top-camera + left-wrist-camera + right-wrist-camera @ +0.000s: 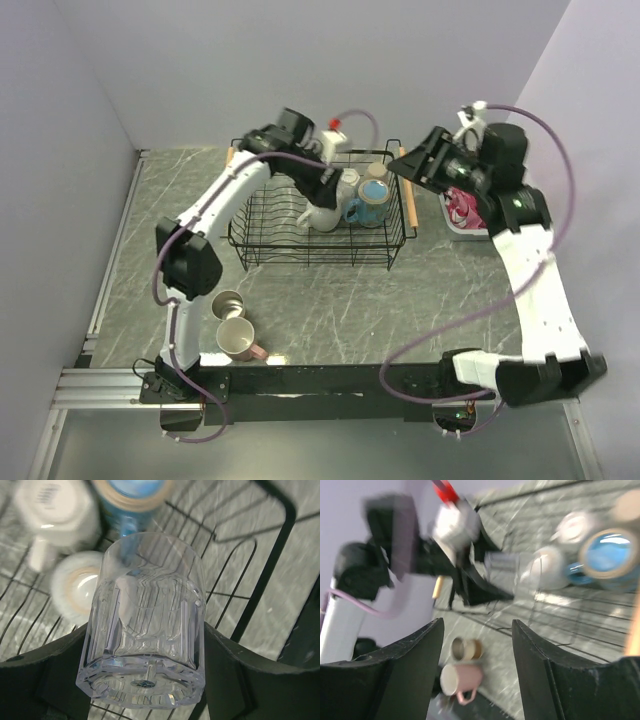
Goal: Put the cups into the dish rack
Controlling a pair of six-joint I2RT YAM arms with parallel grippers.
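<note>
My left gripper (335, 180) is shut on the clear glass (145, 625) and holds it tilted over the middle of the black wire dish rack (262, 215). In the rack lie two white mugs (322, 215) (350, 182), the blue mug (368, 206) and a tan cup (378, 172). The left wrist view shows a white mug (52, 510), the blue mug (132, 495) and another white mug (75, 587) under the glass. My right gripper (408, 162) is open and empty above the rack's right handle. The steel cup (228, 304) and pink mug (238, 340) stand on the table near the left arm's base; both also show in the right wrist view, the steel cup (465, 648) above the pink mug (462, 677).
A white basket with pink cloth (462, 210) sits right of the rack, under the right arm. The rack's wooden handles (408, 205) stick out at its sides. Lavender-grey walls close in the table at the back and left.
</note>
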